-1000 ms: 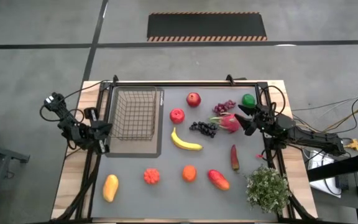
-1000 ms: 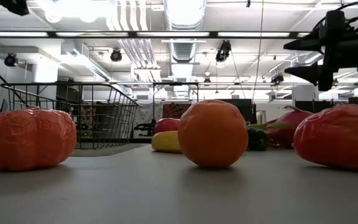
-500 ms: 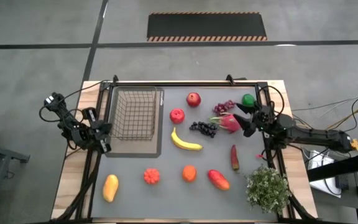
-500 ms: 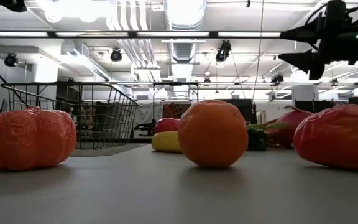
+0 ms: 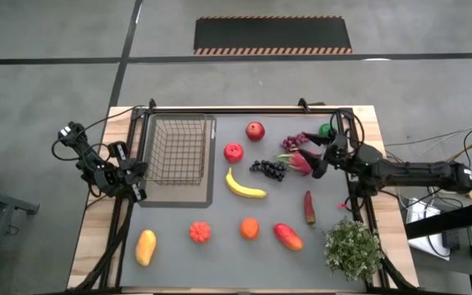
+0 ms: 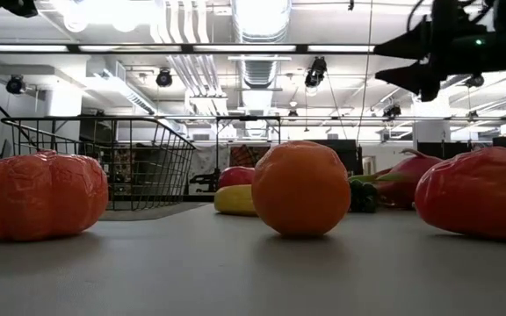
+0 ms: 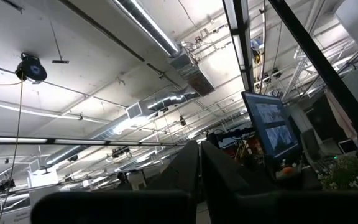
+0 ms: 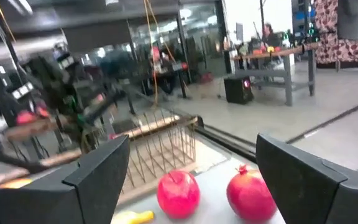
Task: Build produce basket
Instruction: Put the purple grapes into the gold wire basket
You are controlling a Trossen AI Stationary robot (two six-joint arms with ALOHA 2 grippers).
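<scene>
Basket (image 5: 177,150), dark wire mesh, stood on the table's left part on a grey tray (image 5: 211,190); nothing lay inside. Produce was scattered on the mat: apple, pomegranate, banana (image 5: 243,186), grapes (image 5: 269,169), dragon fruit (image 5: 301,160), chilli (image 5: 309,206), mango (image 5: 146,247). Potted plant (image 5: 353,249) sat at the near right corner. Right gripper (image 5: 317,158) hung above the dragon fruit, fingers spread, empty. Left gripper (image 5: 135,182) waited beside the basket, fingers pressed together.
</scene>
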